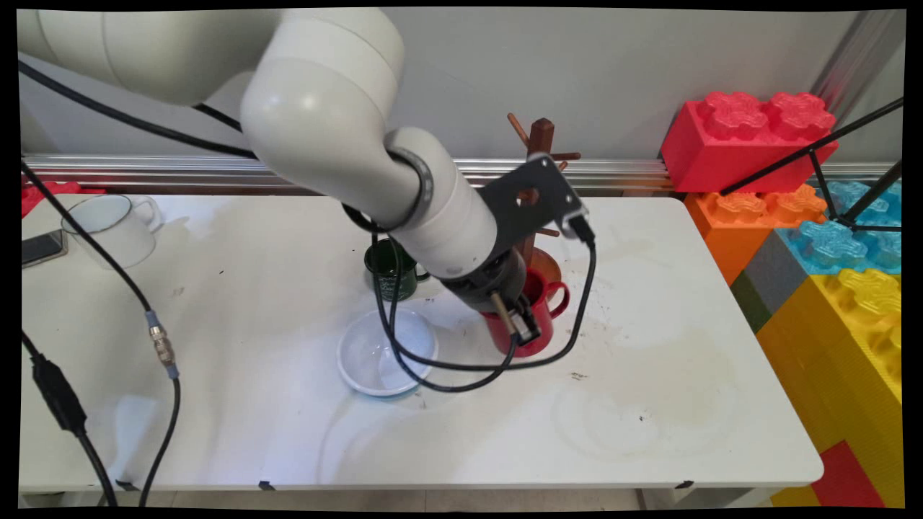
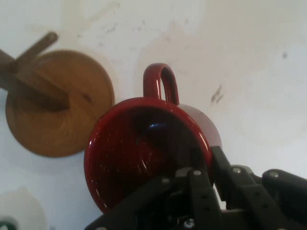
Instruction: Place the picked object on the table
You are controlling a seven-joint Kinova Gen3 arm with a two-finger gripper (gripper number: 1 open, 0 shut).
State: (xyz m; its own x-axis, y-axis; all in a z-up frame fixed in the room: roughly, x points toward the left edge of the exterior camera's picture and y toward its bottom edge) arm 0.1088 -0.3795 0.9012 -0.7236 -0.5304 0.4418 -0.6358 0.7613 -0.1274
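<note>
Mug [image 2: 144, 148] in red is held upright off the table beside the wooden rack [image 2: 57, 103], handle pointing away from your gripper [image 2: 201, 165], whose fingers pinch its rim.

Your main view looked down from above the counter's [image 1: 216, 432] near side, across it toward the wall behind, far enough back to take in nearly the whole top. Your hand view sat on the wrist and looked steeply down from close by. Both views shared the red mug [image 1: 537, 317] [image 2: 144, 143] and the wooden stand's round base [image 1: 549, 265] [image 2: 57, 105] beside it.
</note>
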